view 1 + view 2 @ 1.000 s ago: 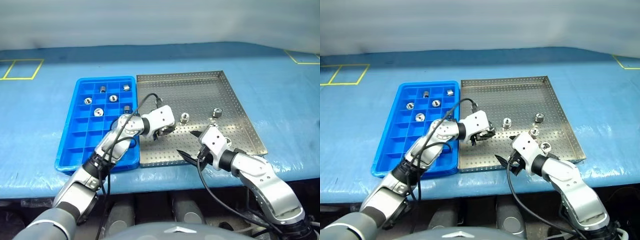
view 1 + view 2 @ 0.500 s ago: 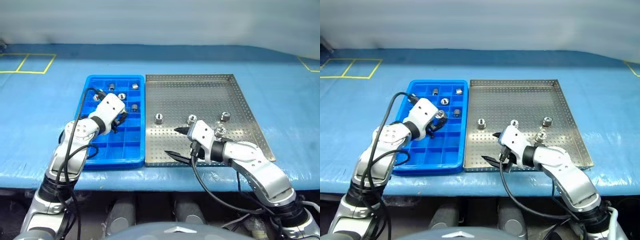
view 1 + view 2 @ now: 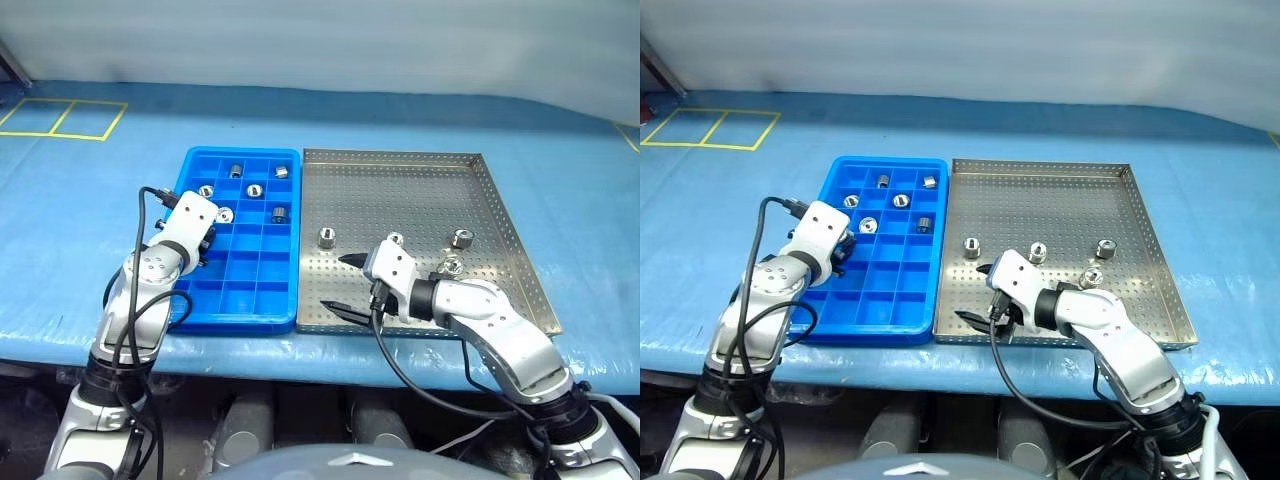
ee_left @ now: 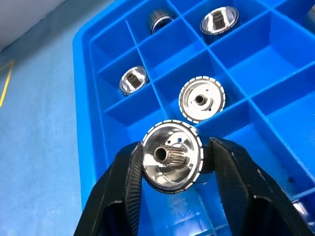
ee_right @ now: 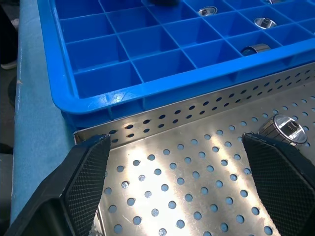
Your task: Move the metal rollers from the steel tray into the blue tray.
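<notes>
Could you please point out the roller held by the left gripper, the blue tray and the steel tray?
held roller [image 4: 172,157], left wrist view, its shiny face.
blue tray [image 3: 240,319], left eye view, near rim.
steel tray [image 3: 400,185], left eye view, bare perforated floor.

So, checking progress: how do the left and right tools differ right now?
The left tool is shut on a roller; the right tool is open and holds nothing. The left is over the blue tray; the right is over the steel tray's near edge. Both have black fingers.
</notes>
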